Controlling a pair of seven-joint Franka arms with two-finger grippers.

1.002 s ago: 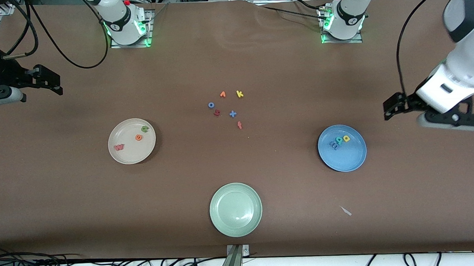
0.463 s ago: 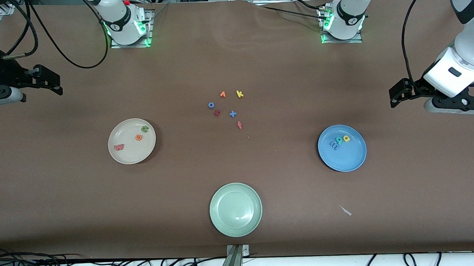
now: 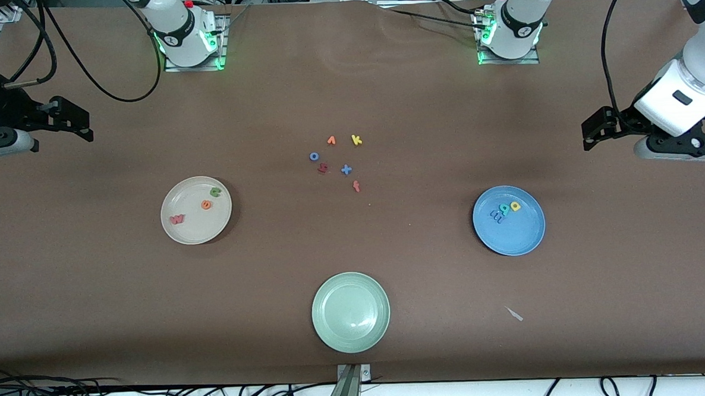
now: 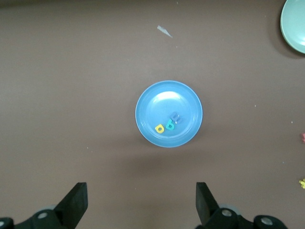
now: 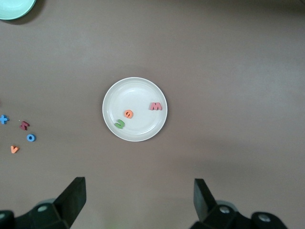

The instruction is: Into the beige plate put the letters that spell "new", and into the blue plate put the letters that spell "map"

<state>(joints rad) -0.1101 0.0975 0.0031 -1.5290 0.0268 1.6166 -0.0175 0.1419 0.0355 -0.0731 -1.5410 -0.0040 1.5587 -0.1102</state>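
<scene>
The beige plate [image 3: 196, 210] lies toward the right arm's end of the table [image 3: 94, 280], with wide bare table all around its rim. In it are the pinkish-red w [image 3: 177, 219], the orange e [image 3: 206, 204] and the green n [image 3: 215, 191], each a little apart from the others; the n is close to the rim. The blue plate [image 3: 509, 220] lies toward the left arm's end, also with free room on every side. In it the blue m [image 3: 496, 216], the teal p [image 3: 505, 210] and the yellow a [image 3: 514, 206] sit close together in a short row, in the half of the plate farther from the front camera.

Between the two plates, and farther from the front camera than both, is a small group of loose letters: the orange v [image 3: 331, 140], the yellow k [image 3: 356, 140], the blue o [image 3: 314, 156], a dark red piece [image 3: 322, 168], a blue cross shape [image 3: 346, 169] and the red f [image 3: 357, 186]. The pale green plate [image 3: 350, 312] is near the table edge closest to the front camera. A small pale scrap [image 3: 515, 314] lies nearer to the camera than the blue plate.

The right gripper [image 3: 81, 125] hangs over bare table at the right arm's end, its fingers spread and holding nothing. The left gripper [image 3: 590, 131] hangs over bare table at the left arm's end, well apart from the blue plate, fingers also spread and empty.
</scene>
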